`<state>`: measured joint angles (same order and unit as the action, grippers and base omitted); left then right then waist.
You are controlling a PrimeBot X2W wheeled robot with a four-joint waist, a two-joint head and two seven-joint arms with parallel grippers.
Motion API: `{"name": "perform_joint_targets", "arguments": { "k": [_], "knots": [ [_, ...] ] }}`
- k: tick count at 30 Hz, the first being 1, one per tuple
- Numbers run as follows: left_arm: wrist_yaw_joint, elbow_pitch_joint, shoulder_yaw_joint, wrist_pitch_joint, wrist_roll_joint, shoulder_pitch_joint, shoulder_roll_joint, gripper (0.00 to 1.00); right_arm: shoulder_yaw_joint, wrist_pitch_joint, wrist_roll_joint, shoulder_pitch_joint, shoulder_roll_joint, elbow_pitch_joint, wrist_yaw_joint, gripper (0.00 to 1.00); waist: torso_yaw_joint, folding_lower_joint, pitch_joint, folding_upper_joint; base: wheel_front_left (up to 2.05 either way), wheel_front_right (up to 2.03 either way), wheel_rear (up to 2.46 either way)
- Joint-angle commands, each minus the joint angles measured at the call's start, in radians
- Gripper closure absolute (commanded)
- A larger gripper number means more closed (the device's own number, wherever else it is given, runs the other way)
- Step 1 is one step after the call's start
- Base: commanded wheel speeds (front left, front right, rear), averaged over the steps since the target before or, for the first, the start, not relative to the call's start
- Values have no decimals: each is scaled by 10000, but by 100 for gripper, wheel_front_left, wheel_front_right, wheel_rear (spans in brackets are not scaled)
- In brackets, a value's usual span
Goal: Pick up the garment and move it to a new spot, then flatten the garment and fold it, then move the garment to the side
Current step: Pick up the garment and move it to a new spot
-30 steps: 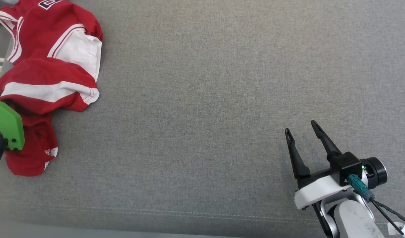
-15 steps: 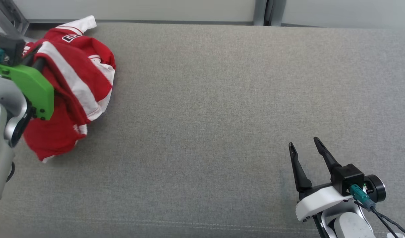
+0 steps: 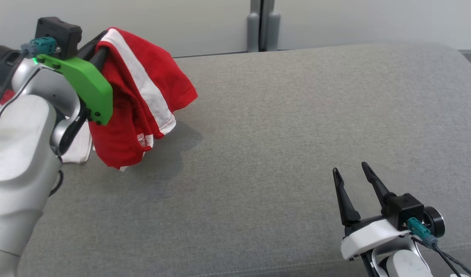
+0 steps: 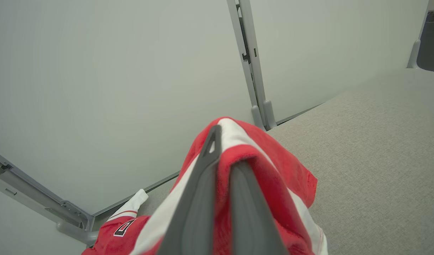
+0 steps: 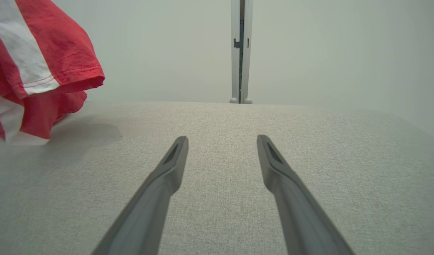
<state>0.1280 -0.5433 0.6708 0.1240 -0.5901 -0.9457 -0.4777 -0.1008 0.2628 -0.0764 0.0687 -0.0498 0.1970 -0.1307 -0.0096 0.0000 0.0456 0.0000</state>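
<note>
- Grey upholstery (image 3: 281,134) runs across your whole workspace, and the pale wall panels (image 3: 162,23) with their post (image 3: 261,25) now show along the top of the head view. The camera has tilted up, so don't read that shift as the things moving.
- A second ago the garment (image 3: 143,92) lay crumpled flat at the far left. Now it hangs in a bunch from your left gripper (image 3: 100,44), raised over the left end of the surface.
- In the left wrist view those fingers (image 4: 199,191) are pinched tight on a fold of red and white cloth, so the grasp has taken.
- The lowest hem looks very near the surface or brushing it, and the sleeve end (image 4: 131,203) low by the wall belongs to another garment. I judge the lift isn't quite clear.
- Your right gripper (image 3: 349,167) has moved up and across a little. It is at the lower right, jaws spread wide and empty, well apart from the cloth.
- The pick-up looks done and the carry to a new spot is under way. Flattening, folding and setting aside remain.
</note>
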Motion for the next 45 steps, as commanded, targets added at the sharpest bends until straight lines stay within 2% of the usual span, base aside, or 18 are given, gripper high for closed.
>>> {"name": "perform_joint_targets", "arguments": {
  "k": [1,7,13,16,25,33,35,36,37,41,45],
  "knots": [
    [-67,-114,-11,-165,-122,-214,246,100,10,50,-37,3,-15,-44,-1,0,-894,0,-9,0,0,0,0],
    [-201,-961,121,-863,-232,-330,1419,100,-79,49,-45,204,-15,-123,-1,0,-1842,0,376,0,0,0,0],
    [-546,-2114,106,-1798,-328,-188,2520,100,-282,50,-144,418,-10,-217,-1,0,-2530,0,859,0,0,0,0],
    [-628,-2593,154,-2080,-338,-38,2834,100,-383,50,-207,493,-10,-237,-1,0,-2727,0,1023,0,0,0,0],
    [-477,-4668,442,-2731,-528,419,3795,100,-696,50,-342,746,-11,-258,-1,0,-3308,0,1585,0,0,0,0],
    [-417,-5615,646,-3277,-750,555,4204,100,-936,50,-461,823,-11,-113,-1,0,-3386,0,1683,0,0,0,0],
    [-403,-5650,746,-3392,-788,513,4238,52,-921,50,-461,809,-11,-64,-1,0,-3296,0,1611,0,0,0,0],
    [-388,-5625,816,-3447,-811,486,4250,12,-901,50,-451,795,-9,-38,-1,0,-3236,0,1561,0,0,0,0],
    [-353,-5509,873,-3503,-914,516,4259,0,-893,50,-433,774,-11,-13,-1,0,-3173,0,1491,0,0,0,0],
    [-306,-4707,1279,-3574,-1536,966,4260,0,-775,50,-346,582,-12,104,-1,0,-2828,0,1101,0,0,0,0],
    [-469,-3883,1631,-3601,-2408,1515,4261,0,-587,50,-265,359,-15,148,1,0,-2390,0,665,0,0,0,0]
  ]
}}
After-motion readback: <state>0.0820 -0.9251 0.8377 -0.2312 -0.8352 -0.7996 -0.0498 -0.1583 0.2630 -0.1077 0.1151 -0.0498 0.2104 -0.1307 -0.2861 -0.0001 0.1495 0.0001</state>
